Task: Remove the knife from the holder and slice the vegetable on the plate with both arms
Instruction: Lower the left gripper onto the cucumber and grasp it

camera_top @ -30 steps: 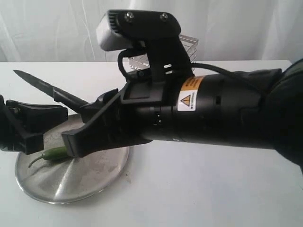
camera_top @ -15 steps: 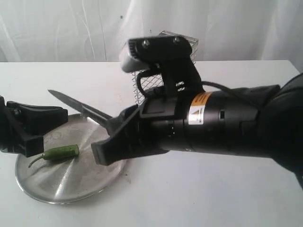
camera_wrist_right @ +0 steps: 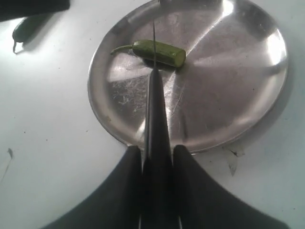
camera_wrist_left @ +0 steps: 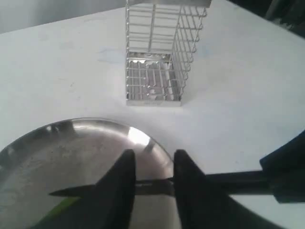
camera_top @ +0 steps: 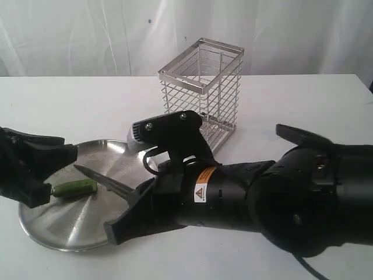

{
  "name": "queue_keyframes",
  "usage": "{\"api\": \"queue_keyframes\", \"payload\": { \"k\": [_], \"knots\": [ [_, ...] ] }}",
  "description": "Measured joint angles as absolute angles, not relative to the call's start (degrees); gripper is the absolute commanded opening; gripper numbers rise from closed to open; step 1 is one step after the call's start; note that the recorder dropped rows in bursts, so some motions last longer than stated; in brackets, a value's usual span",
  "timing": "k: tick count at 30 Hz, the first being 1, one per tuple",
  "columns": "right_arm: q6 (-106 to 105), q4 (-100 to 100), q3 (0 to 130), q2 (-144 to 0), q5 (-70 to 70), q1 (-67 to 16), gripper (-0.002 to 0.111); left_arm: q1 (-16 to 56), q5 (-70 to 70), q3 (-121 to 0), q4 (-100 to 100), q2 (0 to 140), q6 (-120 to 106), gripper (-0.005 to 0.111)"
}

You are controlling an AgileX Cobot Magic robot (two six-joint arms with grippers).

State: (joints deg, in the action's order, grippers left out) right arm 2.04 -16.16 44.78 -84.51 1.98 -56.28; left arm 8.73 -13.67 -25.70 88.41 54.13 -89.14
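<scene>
The green chili (camera_top: 74, 188) lies on the steel plate (camera_top: 70, 227), its stem end hidden behind my left gripper's lower finger. My right gripper (camera_top: 133, 204) is shut on the black handle of the knife (camera_top: 105, 182). In the right wrist view the thin blade (camera_wrist_right: 154, 43) crosses the chili (camera_wrist_right: 164, 51) near its middle; whether they touch does not show. My left gripper (camera_top: 58, 174) is open at the plate's left edge, with nothing between its fingers (camera_wrist_left: 125, 164). The wire holder (camera_top: 201, 87) stands behind the plate.
The bulky right arm (camera_top: 280, 192) fills the right front of the table. A small dark chili-like shape (camera_wrist_right: 26, 27) lies on the table beside the plate (camera_wrist_right: 228, 86), in shadow. White curtains hang behind.
The right arm has dropped and pulled back, bringing the knife from high above the plate down over the chili. The holder is now uncovered. The left gripper has barely moved.
</scene>
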Motion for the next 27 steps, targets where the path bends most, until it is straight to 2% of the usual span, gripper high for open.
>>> {"api": "queue_keyframes", "payload": {
  "k": [2,6,10,16,20,27],
  "knots": [
    [3.05,-16.16,44.78,-85.41,0.00,-55.86,0.000,8.73,-12.94,-25.70,84.00,54.36,-89.11,0.067],
    [3.77,-18.91,44.78,-85.47,-4.60,-53.94,0.000,8.73,-13.42,-25.70,75.17,57.06,-89.56,0.059],
    [3.87,-20.64,44.78,-85.47,-6.59,-52.59,0.000,9.45,-12.09,-25.70,73.11,65.57,-96.02,0.061],
    [3.67,-20.76,44.78,-84.72,-6.59,-52.59,0.000,12.85,1.73,-30.97,72.17,76.48,-106.68,0.064],
    [3.49,-20.76,44.78,-84.02,-6.59,-52.59,0.000,12.85,5.98,-35.40,72.08,81.25,-112.06,0.064],
    [3.38,-20.76,44.78,-81.24,-6.59,-52.59,0.000,12.85,6.97,-36.47,75.45,85.05,-112.06,0.064]
  ]
}}
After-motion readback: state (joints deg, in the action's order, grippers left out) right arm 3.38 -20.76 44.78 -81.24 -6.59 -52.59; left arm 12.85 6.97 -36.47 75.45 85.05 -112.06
